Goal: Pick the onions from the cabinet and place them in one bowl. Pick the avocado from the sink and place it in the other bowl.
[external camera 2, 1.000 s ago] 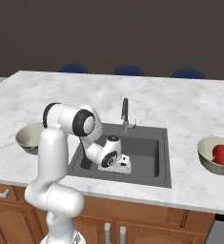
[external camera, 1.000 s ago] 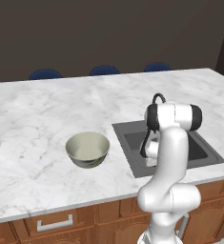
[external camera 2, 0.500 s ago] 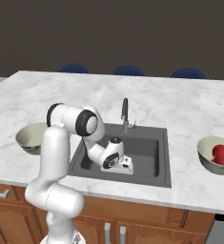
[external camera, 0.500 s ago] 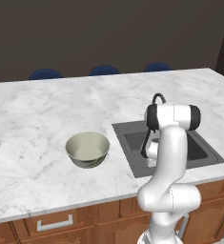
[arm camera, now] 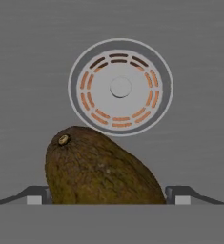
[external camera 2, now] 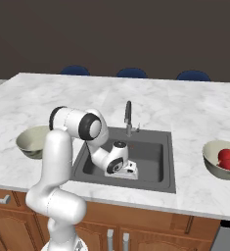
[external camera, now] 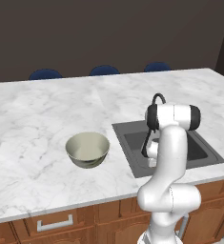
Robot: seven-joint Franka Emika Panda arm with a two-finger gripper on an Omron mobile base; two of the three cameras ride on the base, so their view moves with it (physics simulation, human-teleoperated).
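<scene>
We see the hand (external camera 2: 130,169) lowered into the sink (external camera 2: 155,153), its fingers (arm camera: 35,196) set one on each side of the avocado (arm camera: 96,171); the avocado lies on the sink floor just beside the round drain (arm camera: 120,88); whether the fingers press on it we cannot tell, though they stand wide apart. On the marble table (external camera 2: 195,110) one bowl (external camera 2: 223,167) to the right of the sink holds something red; the other bowl (external camera: 87,148) stands to the left; the faucet (external camera 2: 128,116) rises behind the basin.
</scene>
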